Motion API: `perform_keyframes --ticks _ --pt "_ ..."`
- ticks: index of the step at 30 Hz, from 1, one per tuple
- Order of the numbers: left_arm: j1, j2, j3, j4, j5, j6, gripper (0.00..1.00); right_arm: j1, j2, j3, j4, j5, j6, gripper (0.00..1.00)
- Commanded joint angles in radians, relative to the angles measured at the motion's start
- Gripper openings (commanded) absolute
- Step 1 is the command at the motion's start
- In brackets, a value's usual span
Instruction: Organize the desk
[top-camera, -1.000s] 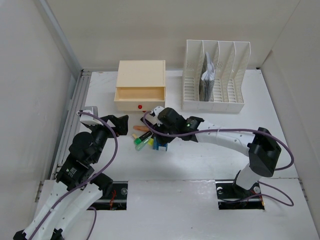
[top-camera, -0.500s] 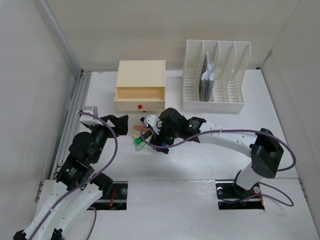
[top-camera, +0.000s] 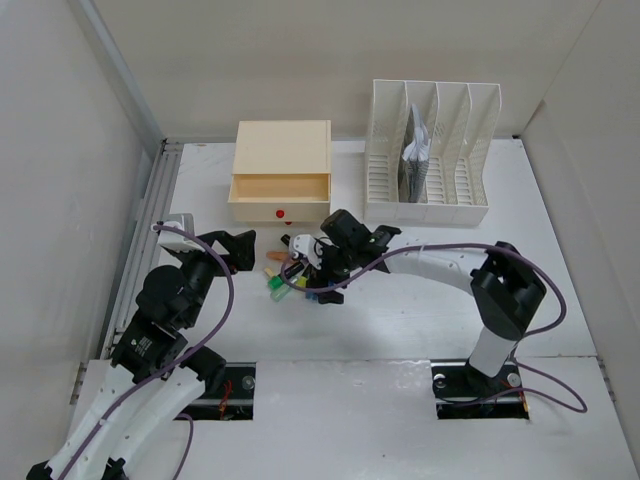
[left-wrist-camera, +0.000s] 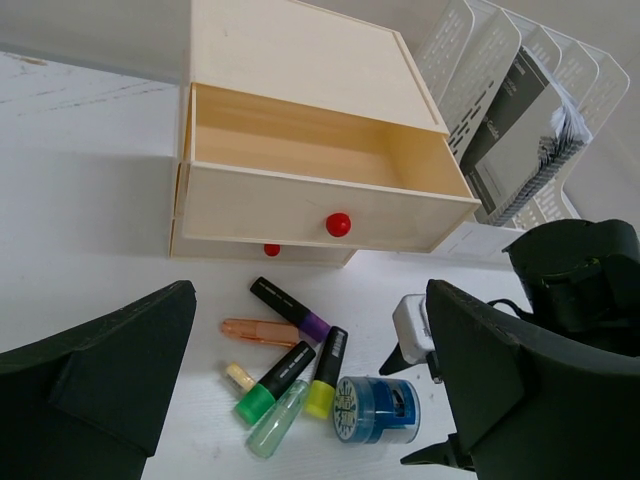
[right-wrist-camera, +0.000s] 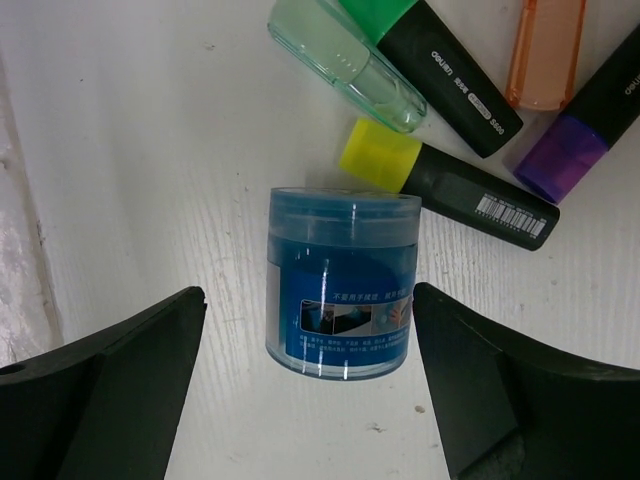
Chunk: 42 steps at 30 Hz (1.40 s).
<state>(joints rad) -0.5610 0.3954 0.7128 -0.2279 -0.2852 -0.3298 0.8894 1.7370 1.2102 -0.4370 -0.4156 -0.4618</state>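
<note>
Right wrist: right hand (right-wrist-camera: 309, 289) spread wide, straddling the blue jar (right-wrist-camera: 342, 290) lying sideways, probably lined up to grab it. Markers (right-wrist-camera: 470, 110) are beside it on the desk (top-camera: 420, 320), below the open drawer (left-wrist-camera: 320, 160). Left hand (top-camera: 238, 243) unclenched, holding nothing, close by.

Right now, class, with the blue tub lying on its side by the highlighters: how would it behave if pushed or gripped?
The blue tub rests on its curved wall, so a sideways push would probably roll it. Its glossy plastic looks hard: likely rigid but slippery to grip.
</note>
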Motion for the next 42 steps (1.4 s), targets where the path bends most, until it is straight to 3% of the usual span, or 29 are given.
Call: perform_keyframes --ticks 1,21,36,39,42 --pt "0.004 -0.009 -0.001 0.044 -0.006 0.012 1.0 0.002 0.013 0.048 0.043 -0.045 -0.023 0.89" --pt "0.004 -0.018 -0.001 0.044 -0.006 0.012 1.0 0.002 0.108 0.038 0.127 0.017 0.04 0.82" --pt "0.004 -0.027 -0.001 0.044 -0.006 0.012 1.0 0.011 0.136 0.048 0.035 0.035 -0.035 0.79" --pt "0.004 -0.027 -0.001 0.044 -0.006 0.012 1.0 0.011 0.136 0.048 0.035 0.035 -0.044 0.73" --pt "0.004 -0.027 -0.001 0.044 -0.006 0.012 1.0 0.011 0.136 0.048 0.024 0.035 -0.054 0.58"
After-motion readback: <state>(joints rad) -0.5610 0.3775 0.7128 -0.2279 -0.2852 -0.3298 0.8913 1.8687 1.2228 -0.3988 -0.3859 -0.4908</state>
